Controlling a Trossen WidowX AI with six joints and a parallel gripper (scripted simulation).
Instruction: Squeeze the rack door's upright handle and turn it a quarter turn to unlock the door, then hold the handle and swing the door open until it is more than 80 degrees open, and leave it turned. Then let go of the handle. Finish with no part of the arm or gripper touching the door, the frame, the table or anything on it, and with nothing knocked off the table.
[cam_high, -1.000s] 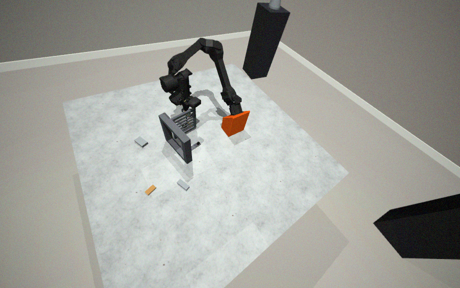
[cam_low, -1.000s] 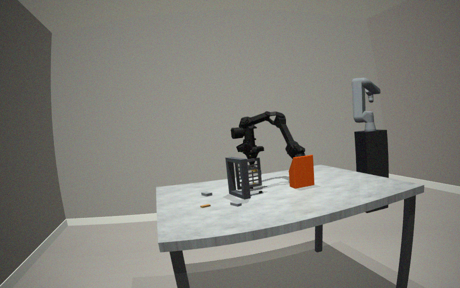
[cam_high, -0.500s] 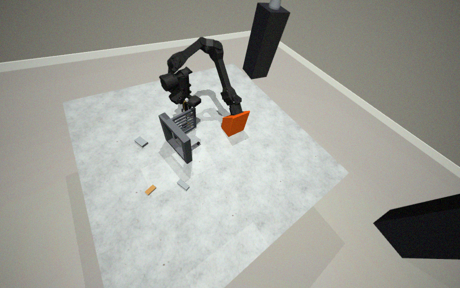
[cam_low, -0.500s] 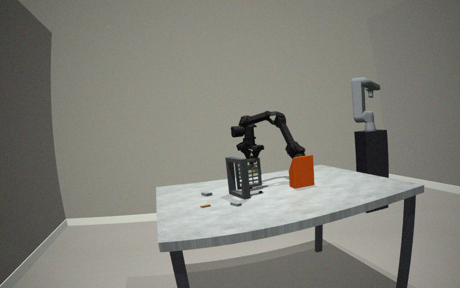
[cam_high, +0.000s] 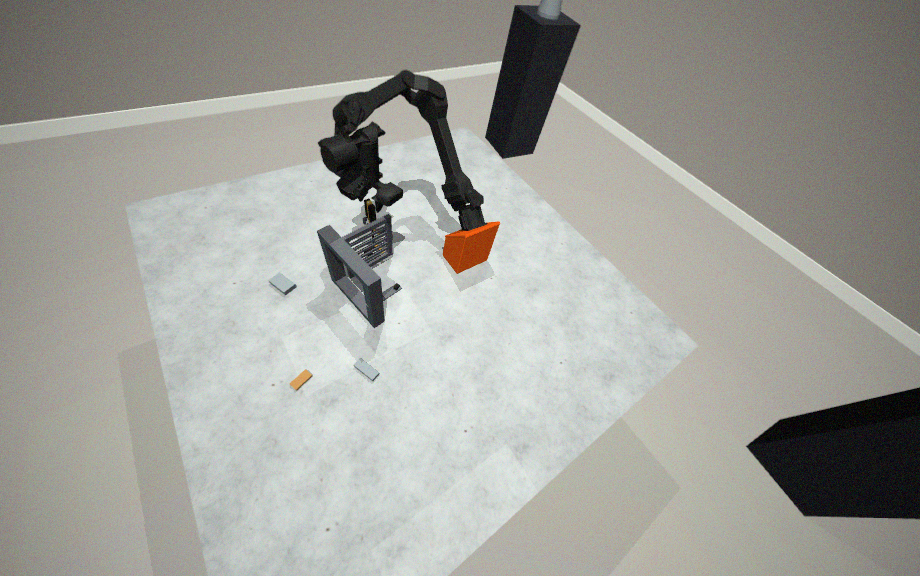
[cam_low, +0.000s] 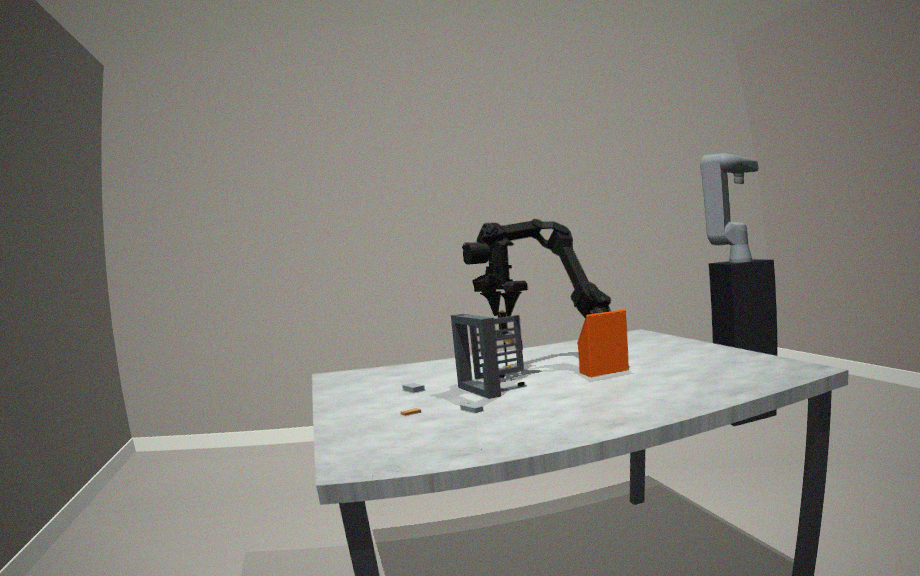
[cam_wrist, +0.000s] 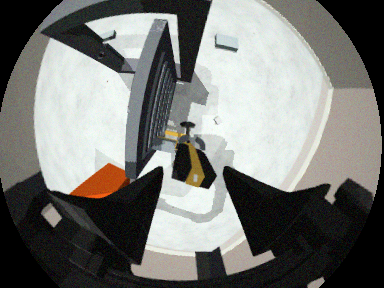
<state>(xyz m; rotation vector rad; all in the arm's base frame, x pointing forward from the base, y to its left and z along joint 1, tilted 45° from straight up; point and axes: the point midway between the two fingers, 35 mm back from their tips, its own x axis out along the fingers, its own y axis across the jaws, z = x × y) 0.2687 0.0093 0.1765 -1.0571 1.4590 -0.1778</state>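
Hovering: one claw (cam_high: 370, 200) (cam_low: 501, 314) (cam_wrist: 194, 171), fingers apart, empty; upright handle (cam_high: 369, 203) (cam_low: 502, 314) (cam_wrist: 195, 170), directly beneath, between fingertip lines.

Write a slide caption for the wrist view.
The hand, fingers apart, above the black-and-yellow handle of the barred door, which stands swung out from its frame.

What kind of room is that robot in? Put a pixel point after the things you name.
Maybe a robot lab or workshop: a black robot arm (cam_high: 436, 128) (cam_low: 575, 267) works at a marble-patterned table (cam_high: 543, 379) (cam_low: 611, 400), and a gray robot arm (cam_low: 716, 200) stands on a dark pedestal (cam_high: 532, 81) (cam_low: 743, 305).
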